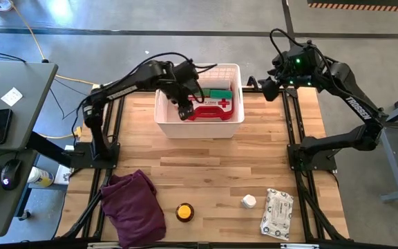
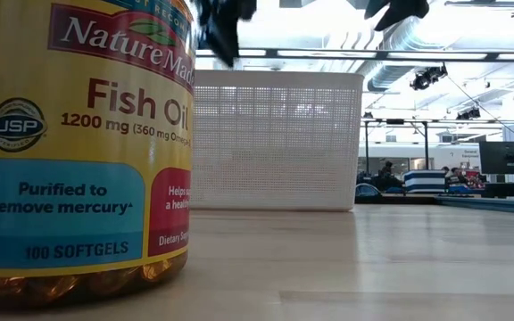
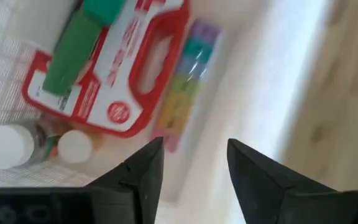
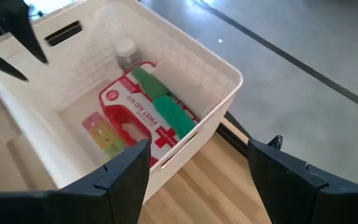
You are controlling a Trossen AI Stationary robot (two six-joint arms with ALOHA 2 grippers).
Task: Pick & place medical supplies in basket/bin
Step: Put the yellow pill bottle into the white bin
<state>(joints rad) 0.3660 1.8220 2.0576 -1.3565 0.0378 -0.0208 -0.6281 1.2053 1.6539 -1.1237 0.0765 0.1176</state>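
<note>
Hovering over the basket (image 1: 159, 117) at upper centre, the left hand (image 1: 184, 111) grasps nothing, fingers parted; remaining bottle (image 1: 184, 211), small bottle (image 1: 248, 202) and wipes (image 1: 276, 214) lie along the bottom edge, wipes nearer the released right hand (image 1: 269, 88).

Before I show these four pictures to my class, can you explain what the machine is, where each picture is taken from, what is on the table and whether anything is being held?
It is a robot with two dark arms at a wooden table, each ending in a two-finger gripper.

One picture looks straight down. One sits at table height, right behind a fish oil bottle. The other two come from cameras on the wrists.

The left gripper hangs over the white basket, fingers apart, holding nothing. The right gripper waits open beside the basket.

Inside lie a red first-aid case, green rolls, a rainbow pill organiser and small white-capped bottles.

Still on the table: a wipes pack, a small white bottle and a purple cloth.
</note>
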